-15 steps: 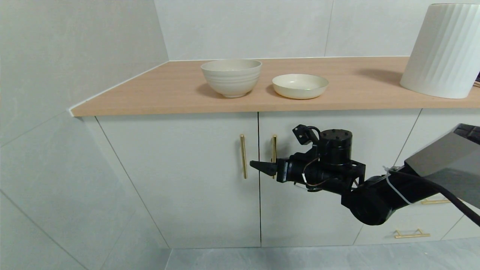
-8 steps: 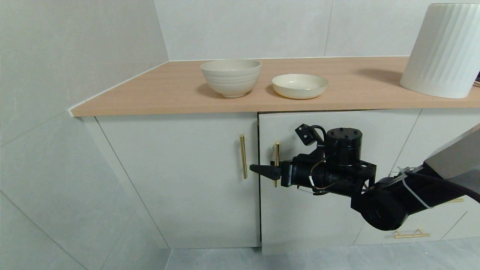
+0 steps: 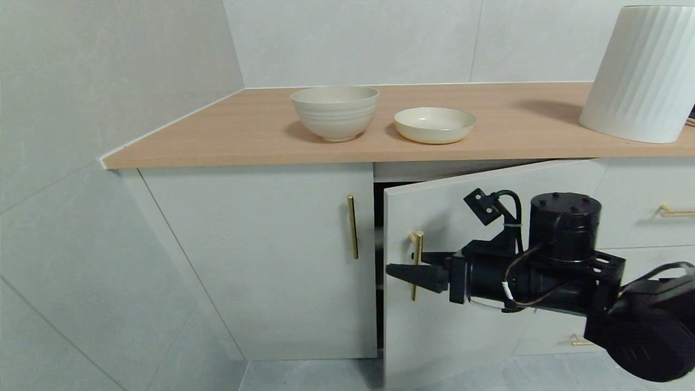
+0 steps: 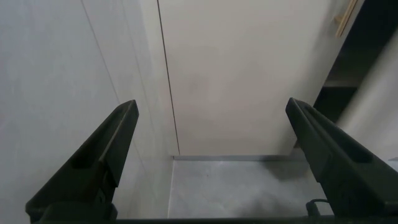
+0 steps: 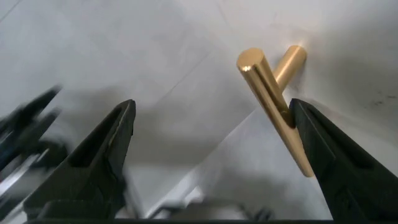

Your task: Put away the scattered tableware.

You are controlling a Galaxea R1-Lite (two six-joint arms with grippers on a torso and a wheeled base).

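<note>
- The left end effector [image 4: 211, 155] is spread wide and holds nothing. Its wrist camera looks between the two dark fingers [image 4: 102, 155] at the closed left door [image 4: 236, 74] and the grey floor [image 4: 236, 186].
- In the head view, the left door [image 3: 260, 260] sits at the lower centre-left of the frame. Its gold left handle [image 3: 353, 227] stands upright near the door's right edge.
- The bowl [image 3: 334, 111] stands upright on the wooden counter [image 3: 228, 136], upper centre of the frame.
- The plate [image 3: 434, 124], shallow and cream, rests just right of the bowl and apart from it.
- A dark gap [image 3: 379, 260] shows between the two doors.
- The right door [image 3: 423, 326] hangs partly open below the plate, its free edge swung out toward the camera.
- The right end effector [image 3: 395, 270] is level with the right handle [image 3: 417, 247], its tips past the bar on the left.
- Seen from the right wrist, the right end effector [image 5: 214, 162] is wide open. The right handle [image 5: 267, 93] lies between the fingers, against one finger [image 5: 336, 168] and well apart from the other.
- A white ribbed shade [image 3: 640, 70] stands on the counter at the upper right.
</note>
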